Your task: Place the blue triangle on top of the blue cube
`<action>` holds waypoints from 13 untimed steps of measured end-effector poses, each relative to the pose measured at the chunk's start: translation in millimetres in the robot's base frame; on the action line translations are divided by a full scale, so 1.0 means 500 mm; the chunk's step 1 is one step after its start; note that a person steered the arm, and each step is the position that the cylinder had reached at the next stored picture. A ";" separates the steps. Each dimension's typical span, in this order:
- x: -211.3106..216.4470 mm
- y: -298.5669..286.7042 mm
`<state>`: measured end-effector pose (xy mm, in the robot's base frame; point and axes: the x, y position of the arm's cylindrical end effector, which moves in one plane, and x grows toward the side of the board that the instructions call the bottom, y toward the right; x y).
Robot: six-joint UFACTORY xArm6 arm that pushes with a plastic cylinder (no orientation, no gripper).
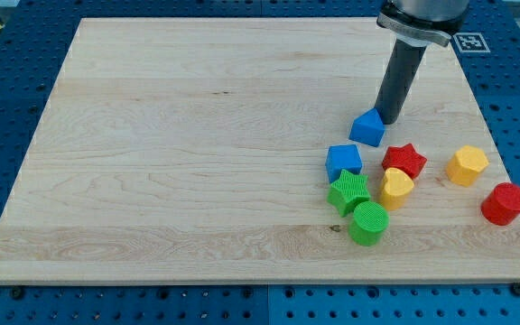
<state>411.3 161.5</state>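
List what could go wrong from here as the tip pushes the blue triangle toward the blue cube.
1. My tip touches the blue triangle at its upper-right side, off centre; the triangle may spin and slip away instead of travelling straight.
2. The blue cube sits against the green star, with the red star and a yellow block nearby; a hard push could scatter that cluster.
3. An overshoot could shove the cube itself out of place.
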 end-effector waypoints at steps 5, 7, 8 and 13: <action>-0.015 -0.104; 0.016 -0.107; 0.037 -0.107; 0.025 -0.220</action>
<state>424.0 51.3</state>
